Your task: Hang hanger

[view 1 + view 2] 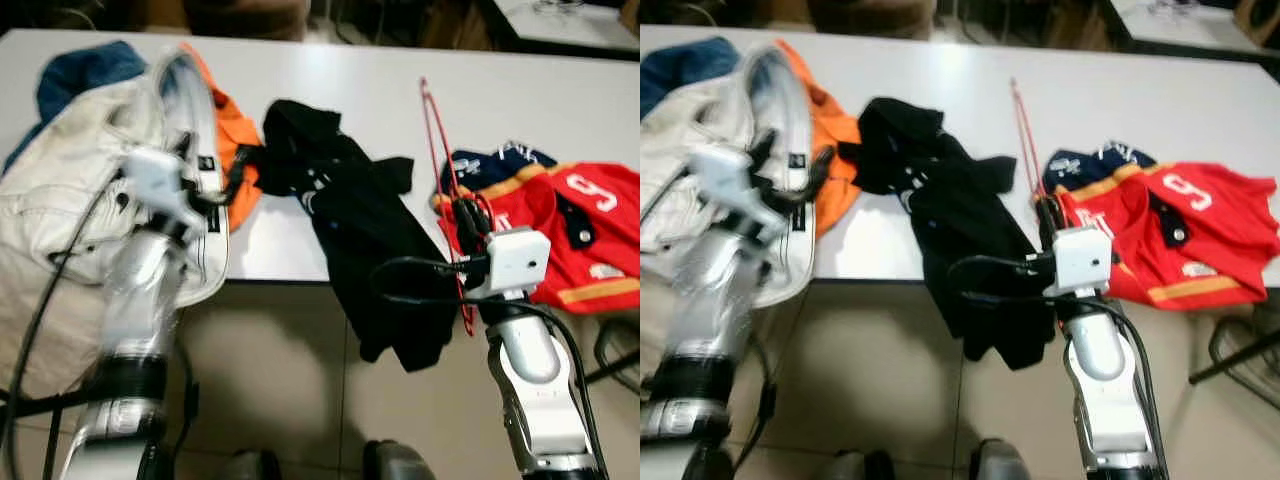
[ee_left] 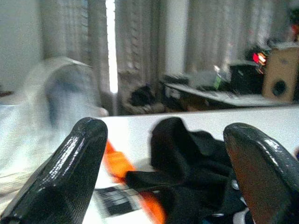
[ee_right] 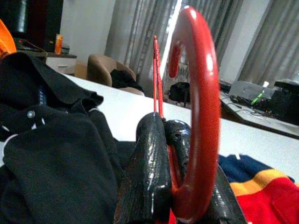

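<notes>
My right gripper (image 3: 170,140) is clamped on the red hanger (image 1: 441,160) at the table's (image 1: 350,70) near edge, the hook (image 3: 198,107) curling over my fingers (image 3: 149,158) in the wrist view. From that grip the hanger's long axis runs toward 11 o'clock, between the black shirt (image 1: 345,200) and the red jersey (image 1: 560,230). At 9 o'clock my left gripper (image 2: 163,154) hangs wide open and empty over the white jacket (image 1: 70,190).

Two silver arms with smooth, rounded metallic shells and dark bands at the joints. Each wrist carries a white box-shaped camera housing, with black cables looping alongside the forearm. The left gripper (image 2: 163,186) and right gripper (image 3: 170,182) have long, glossy black fingers.
</notes>
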Controlling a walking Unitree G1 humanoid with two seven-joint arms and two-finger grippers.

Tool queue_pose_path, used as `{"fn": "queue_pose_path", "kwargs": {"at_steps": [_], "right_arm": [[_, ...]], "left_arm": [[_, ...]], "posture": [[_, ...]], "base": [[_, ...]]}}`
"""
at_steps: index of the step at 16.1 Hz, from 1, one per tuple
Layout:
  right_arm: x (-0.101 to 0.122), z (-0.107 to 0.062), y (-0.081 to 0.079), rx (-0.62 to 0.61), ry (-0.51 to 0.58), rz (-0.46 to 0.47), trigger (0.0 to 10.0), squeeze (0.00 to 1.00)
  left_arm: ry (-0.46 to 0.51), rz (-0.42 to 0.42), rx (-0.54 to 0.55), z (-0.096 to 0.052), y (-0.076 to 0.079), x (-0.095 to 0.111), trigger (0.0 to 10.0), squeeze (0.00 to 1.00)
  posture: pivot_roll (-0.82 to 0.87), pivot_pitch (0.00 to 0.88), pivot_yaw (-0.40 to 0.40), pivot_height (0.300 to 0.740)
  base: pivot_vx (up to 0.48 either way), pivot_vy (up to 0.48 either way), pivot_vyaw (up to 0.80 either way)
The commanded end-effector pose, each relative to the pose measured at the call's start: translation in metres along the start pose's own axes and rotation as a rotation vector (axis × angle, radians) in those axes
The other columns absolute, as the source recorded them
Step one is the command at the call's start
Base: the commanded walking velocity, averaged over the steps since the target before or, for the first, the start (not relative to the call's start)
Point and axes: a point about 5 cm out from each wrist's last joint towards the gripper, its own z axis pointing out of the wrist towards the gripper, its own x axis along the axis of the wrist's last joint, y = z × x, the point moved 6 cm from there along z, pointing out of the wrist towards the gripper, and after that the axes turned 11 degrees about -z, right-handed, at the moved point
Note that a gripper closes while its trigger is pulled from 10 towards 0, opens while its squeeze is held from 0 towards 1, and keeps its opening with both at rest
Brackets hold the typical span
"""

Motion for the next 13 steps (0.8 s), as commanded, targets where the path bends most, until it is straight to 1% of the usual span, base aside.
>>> {"fn": "queue_pose_path", "kwargs": {"at_steps": [1,2,3,4,5,6,7,8,9,10,11,13], "right_arm": [[-0.007,-0.003,0.012,-0.049,-0.013,-0.026,0.0,0.00],[-0.012,-0.008,0.017,-0.078,-0.019,-0.048,0.0,0.00],[-0.013,-0.009,0.018,-0.086,-0.022,-0.052,0.0,0.00],[-0.013,-0.011,0.019,-0.101,-0.018,-0.062,0.0,0.00],[-0.013,-0.011,0.017,-0.107,-0.015,-0.059,0.0,0.00],[-0.014,-0.010,0.016,-0.106,-0.015,-0.056,0.0,0.00],[-0.014,-0.003,0.015,-0.111,-0.011,-0.045,0.0,0.00],[-0.014,-0.001,0.015,-0.105,-0.006,-0.045,0.0,0.00],[-0.015,0.002,0.013,-0.090,-0.002,-0.049,0.0,0.00],[-0.016,0.004,0.014,-0.094,-0.007,-0.044,0.0,0.00],[-0.017,0.005,0.015,-0.097,-0.008,-0.046,0.0,0.00],[-0.018,0.006,0.018,-0.107,-0.006,-0.053,0.0,0.00]], "left_arm": [[-0.026,-0.058,0.052,-0.018,0.000,-0.011,10.0,0.00],[-0.014,-0.091,0.110,-0.035,-0.001,-0.012,10.0,0.00],[-0.010,-0.097,0.125,-0.039,-0.002,-0.012,10.0,0.00],[-0.017,-0.071,0.123,-0.045,0.001,-0.015,10.0,0.00],[-0.037,-0.039,0.110,-0.046,0.006,-0.017,10.0,0.00],[-0.046,-0.032,0.105,-0.045,0.008,-0.018,10.0,0.00],[-0.048,-0.055,0.106,-0.037,0.012,-0.020,10.0,0.00],[-0.046,-0.047,0.104,-0.035,0.013,-0.020,10.0,0.00],[-0.046,-0.060,0.085,-0.032,0.020,-0.021,10.0,0.00],[-0.045,-0.080,0.069,-0.031,0.024,-0.022,10.0,0.00],[-0.042,-0.085,0.065,-0.030,0.027,-0.022,10.0,0.00],[-0.031,-0.090,0.024,-0.025,0.037,-0.021,10.0,0.00]], "posture": [[-0.16,0.086,-0.031,0.740],[-0.15,0.085,-0.034,0.740],[-0.14,0.085,-0.036,0.740],[-0.14,0.084,-0.043,0.740],[-0.14,0.083,-0.044,0.740],[-0.14,0.082,-0.046,0.740],[-0.15,0.076,-0.047,0.740],[-0.16,0.075,-0.047,0.740],[-0.16,0.076,-0.046,0.740],[-0.17,0.078,-0.039,0.740],[-0.17,0.078,-0.039,0.740],[-0.18,0.079,-0.028,0.740]], "base": [[0.000,0.000,0.00],[0.000,0.000,0.00],[0.000,0.000,0.00],[0.000,0.000,0.00],[0.000,0.000,0.00],[0.000,0.000,0.00],[0.000,0.000,0.00],[0.000,-0.480,0.00],[0.000,-0.480,0.00],[0.000,-0.480,0.00],[0.000,-0.480,0.00],[0.000,-0.480,0.00]]}}
